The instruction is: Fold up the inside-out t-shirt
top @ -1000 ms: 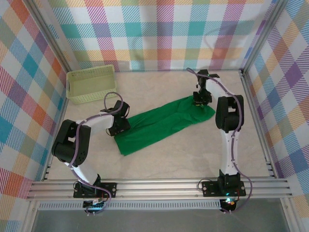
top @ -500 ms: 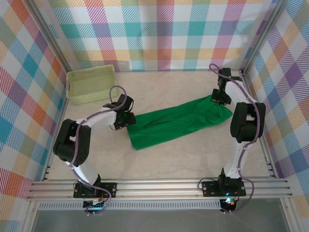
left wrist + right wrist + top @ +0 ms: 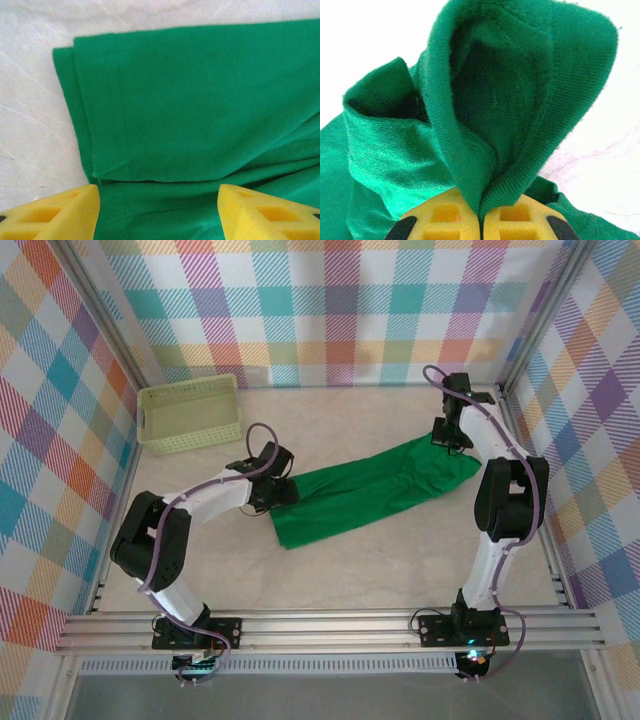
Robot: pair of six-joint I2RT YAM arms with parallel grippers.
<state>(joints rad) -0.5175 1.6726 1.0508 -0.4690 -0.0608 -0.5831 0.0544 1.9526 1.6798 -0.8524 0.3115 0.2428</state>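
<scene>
The inside-out t-shirt (image 3: 375, 490) is bright green and lies as a long folded strip running diagonally across the table. Its lower left end shows stacked layers with straight edges (image 3: 190, 110). My left gripper (image 3: 272, 490) hovers over that left end, open, its yellow pads (image 3: 55, 215) wide apart with flat fabric between them (image 3: 159, 212). My right gripper (image 3: 447, 435) is at the strip's far right end. It is shut on the ribbed neck edge (image 3: 520, 100), which rises in a loop out of the closed yellow pads (image 3: 481, 220).
A pale yellow-green lattice basket (image 3: 190, 412) stands at the back left. Checked walls close in the back and both sides. An aluminium rail (image 3: 330, 625) runs along the near edge by the arm bases. Bare table lies in front of the shirt (image 3: 380, 570).
The right gripper has pulled the shirt's end toward the right wall, dragging the whole strip rightward and stretching it. The left gripper has followed to the right, staying over the left end.
</scene>
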